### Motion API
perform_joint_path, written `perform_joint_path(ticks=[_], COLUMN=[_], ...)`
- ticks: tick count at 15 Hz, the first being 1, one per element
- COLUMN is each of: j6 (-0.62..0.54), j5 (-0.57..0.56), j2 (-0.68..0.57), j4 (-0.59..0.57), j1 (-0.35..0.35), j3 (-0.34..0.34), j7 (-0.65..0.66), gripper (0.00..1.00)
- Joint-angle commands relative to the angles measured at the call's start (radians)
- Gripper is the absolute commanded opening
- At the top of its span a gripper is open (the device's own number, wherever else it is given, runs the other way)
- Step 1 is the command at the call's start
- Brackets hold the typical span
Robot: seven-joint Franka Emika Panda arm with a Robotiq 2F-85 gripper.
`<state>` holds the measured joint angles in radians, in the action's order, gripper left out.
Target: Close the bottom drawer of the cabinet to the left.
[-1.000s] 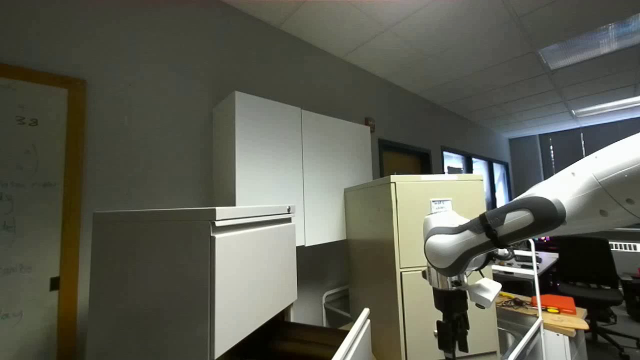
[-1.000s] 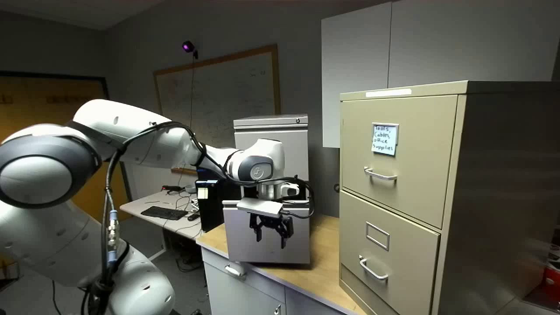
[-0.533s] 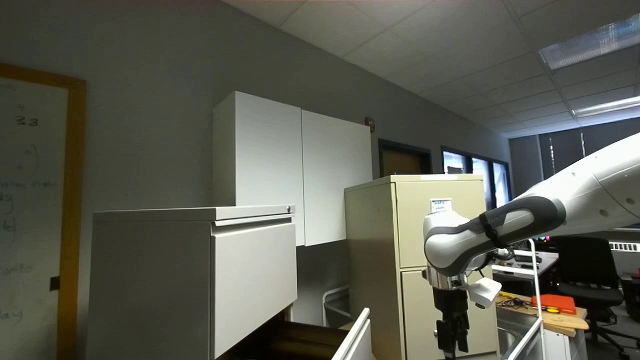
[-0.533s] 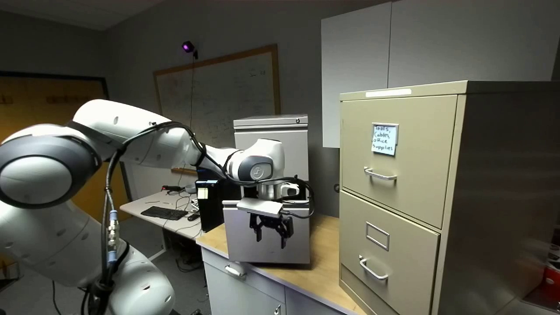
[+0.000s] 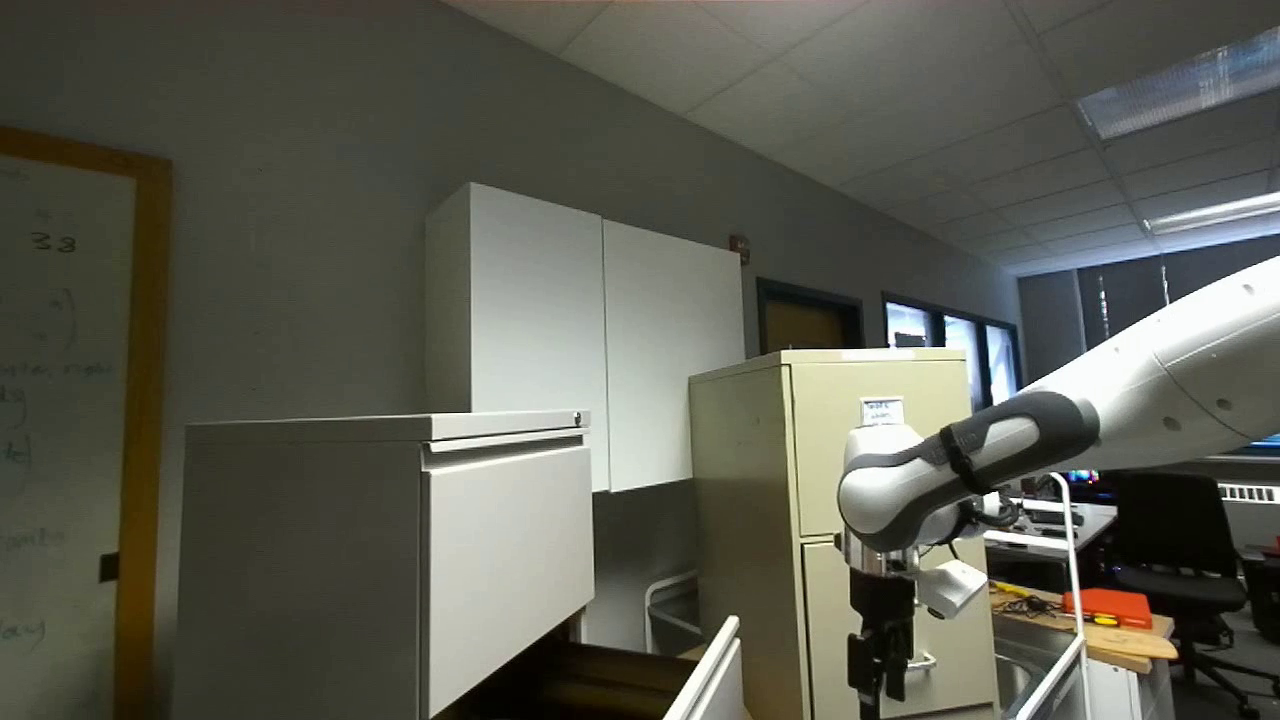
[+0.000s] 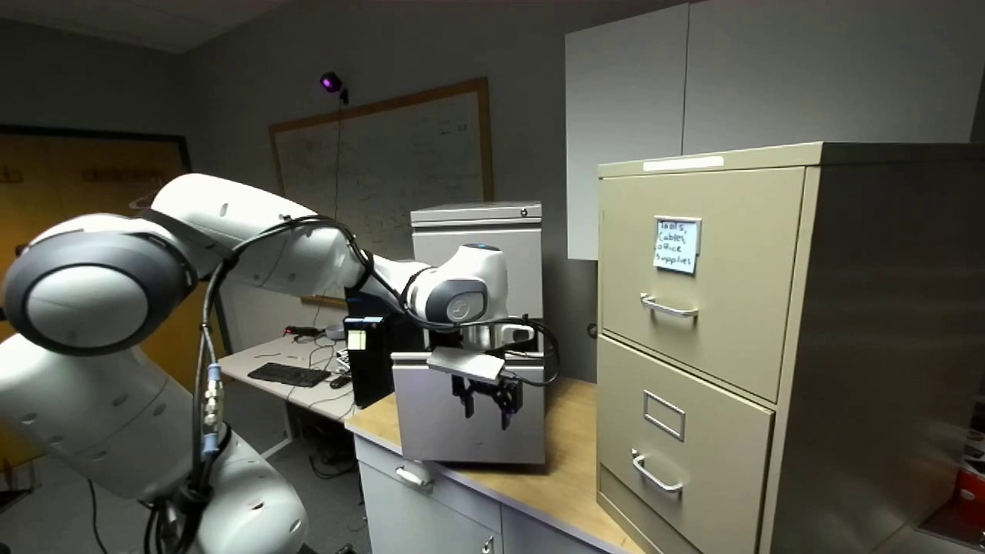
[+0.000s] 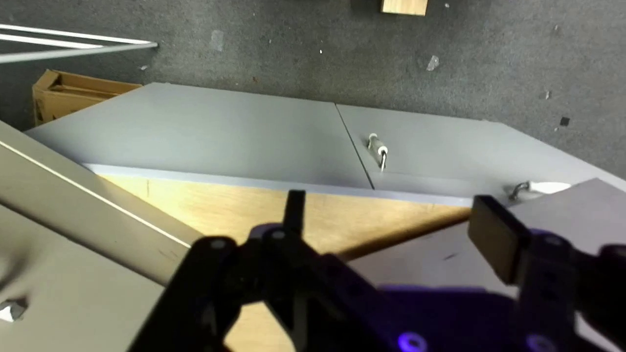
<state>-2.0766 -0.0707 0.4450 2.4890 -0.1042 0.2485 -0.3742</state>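
Note:
The pale grey cabinet (image 5: 310, 560) stands at lower left in an exterior view and behind my arm in an exterior view (image 6: 477, 240). Its bottom drawer (image 5: 712, 680) is pulled out, with the dark inside showing below the upper drawer. The bottom drawer's flat front also shows in an exterior view (image 6: 431, 419) and in the wrist view (image 7: 430, 259). My gripper (image 6: 487, 419) points down in front of that drawer front. In an exterior view (image 5: 880, 695) a gap shows between gripper and drawer. The jaws stand wide apart with nothing between them, as the wrist view (image 7: 391, 200) shows.
A beige filing cabinet (image 6: 700, 269) stands beside the grey cabinet. Both rest on a wooden counter (image 6: 573, 431) above grey lower cupboards with handles (image 6: 413, 477). White wall cupboards (image 5: 540, 330) hang behind. A desk with a keyboard (image 6: 288, 375) is at the far side.
Between one second and half a second ago nothing visibly moved. Since then the arm and gripper have shifted slightly toward the drawer front. The drawer has not moved.

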Motion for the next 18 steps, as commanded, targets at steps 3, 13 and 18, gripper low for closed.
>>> perform_joint_path(ticks=[3,13,18], j6=[-0.137,-0.235,-0.154], j5=[0.195,0.771,0.967], j2=[-0.121,-0.387,-0.456], j4=[-0.098,-0.235,-0.364], j1=[0.039,0.041,-0.011], j3=[0.033,0.073,0.018], j7=[-0.048,-0.315,-0.398], gripper=[0.39,0.00,0.00])
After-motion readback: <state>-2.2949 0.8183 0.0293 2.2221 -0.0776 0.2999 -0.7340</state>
